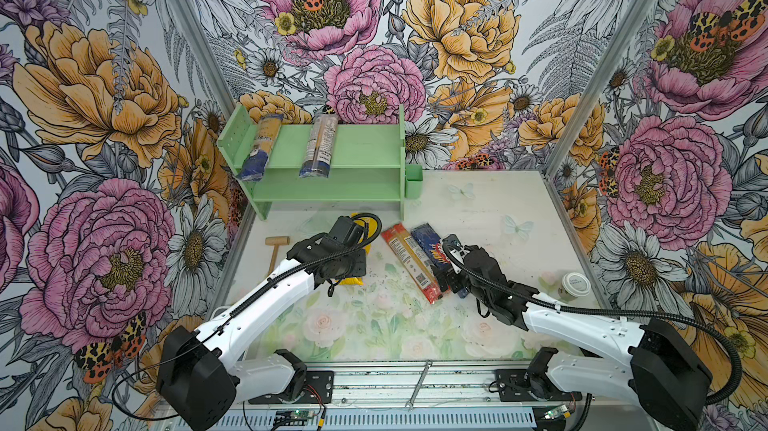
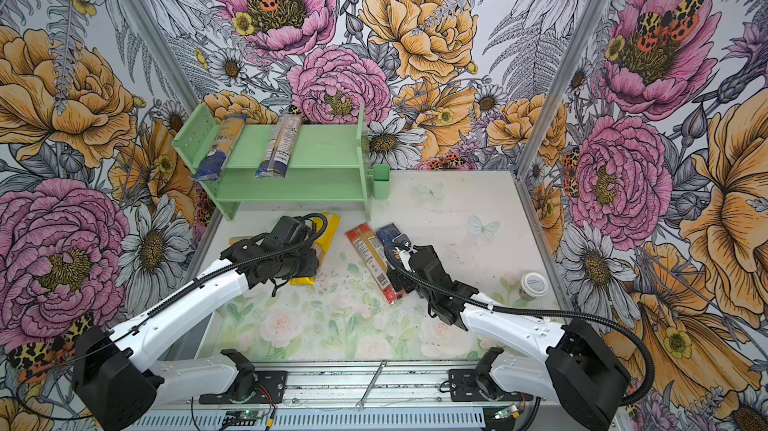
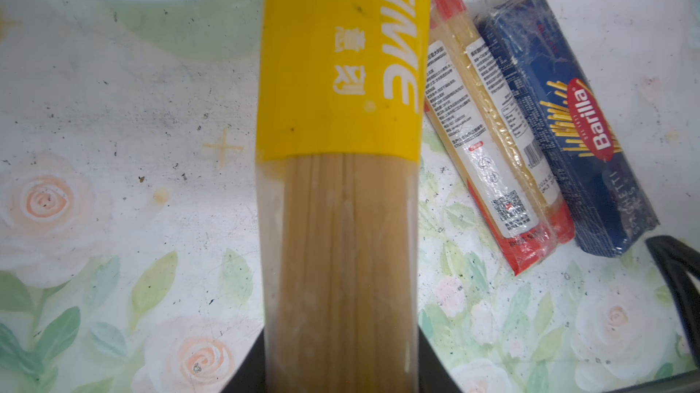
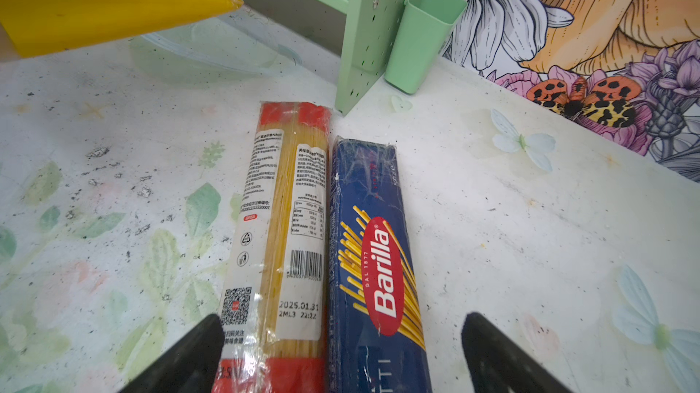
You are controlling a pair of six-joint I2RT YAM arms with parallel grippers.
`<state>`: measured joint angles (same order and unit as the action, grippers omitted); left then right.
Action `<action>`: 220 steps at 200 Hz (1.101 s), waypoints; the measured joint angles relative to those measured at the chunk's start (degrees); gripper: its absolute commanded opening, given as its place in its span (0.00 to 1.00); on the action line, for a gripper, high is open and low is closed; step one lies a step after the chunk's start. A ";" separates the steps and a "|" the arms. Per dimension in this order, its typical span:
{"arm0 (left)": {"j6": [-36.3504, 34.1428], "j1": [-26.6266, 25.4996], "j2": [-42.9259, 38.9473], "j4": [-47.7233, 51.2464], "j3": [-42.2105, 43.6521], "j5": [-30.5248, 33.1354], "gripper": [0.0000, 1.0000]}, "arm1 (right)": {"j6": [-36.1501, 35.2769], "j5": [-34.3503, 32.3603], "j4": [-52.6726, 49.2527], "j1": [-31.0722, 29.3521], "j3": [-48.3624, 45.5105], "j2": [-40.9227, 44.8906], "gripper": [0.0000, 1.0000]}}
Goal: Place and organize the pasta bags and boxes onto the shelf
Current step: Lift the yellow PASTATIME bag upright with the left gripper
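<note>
Yellow bag [image 3: 341, 69], "TIME"; dark blue box [image 4: 375, 258], "Barilla"

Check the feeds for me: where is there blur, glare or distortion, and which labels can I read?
Left wrist view: the yellow bag fills the middle, soft near the lens; the Barilla box logo reads. Right wrist view: sharp, the red-ended bag print legible, slight sheen on its film. Both top views: even light, edges stretched, labels on the shelf too small to read.
</note>
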<state>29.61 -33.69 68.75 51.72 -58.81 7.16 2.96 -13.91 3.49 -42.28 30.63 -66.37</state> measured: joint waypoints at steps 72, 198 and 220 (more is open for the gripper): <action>0.02 -1.05 -6.23 3.93 -5.31 0.09 0.00 | -0.02 0.02 0.00 0.00 0.07 -1.49 1.00; -0.22 -4.00 -7.28 6.80 -15.28 7.41 0.00 | 0.00 0.07 0.07 0.00 0.33 -2.40 0.99; -0.68 -4.39 -7.13 6.91 -16.94 8.48 0.00 | 0.00 0.07 0.07 0.00 0.33 -2.40 1.00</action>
<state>28.93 -38.09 61.63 58.63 -75.75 15.64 2.96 -13.85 3.55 -42.28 30.96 -68.77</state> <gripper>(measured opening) 0.372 0.995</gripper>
